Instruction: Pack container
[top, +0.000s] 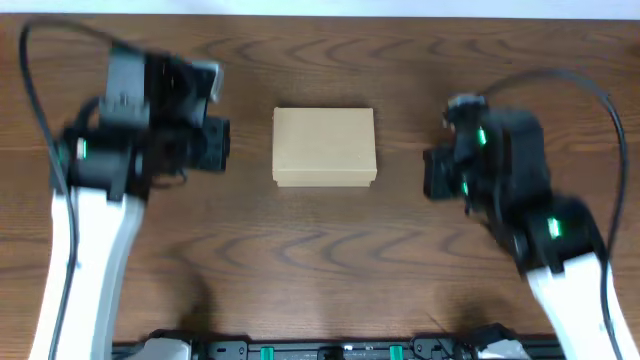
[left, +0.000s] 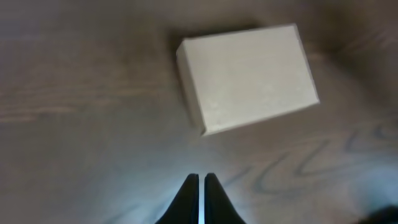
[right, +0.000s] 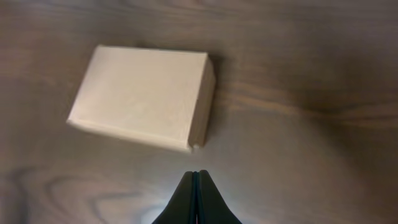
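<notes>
The container (top: 324, 146) is a plain tan cardboard box, closed, lying flat in the middle of the wooden table. It also shows in the left wrist view (left: 249, 76) and in the right wrist view (right: 144, 96). My left gripper (top: 222, 145) hovers to the box's left, apart from it; its fingers (left: 201, 180) are shut and hold nothing. My right gripper (top: 430, 173) hovers to the box's right, apart from it; its fingers (right: 196, 177) are shut and hold nothing. No pens or markers are in view.
The dark wooden table (top: 320, 270) stretches around the box. A black rail with green marks (top: 320, 350) runs along the front edge. Cables loop above both arms.
</notes>
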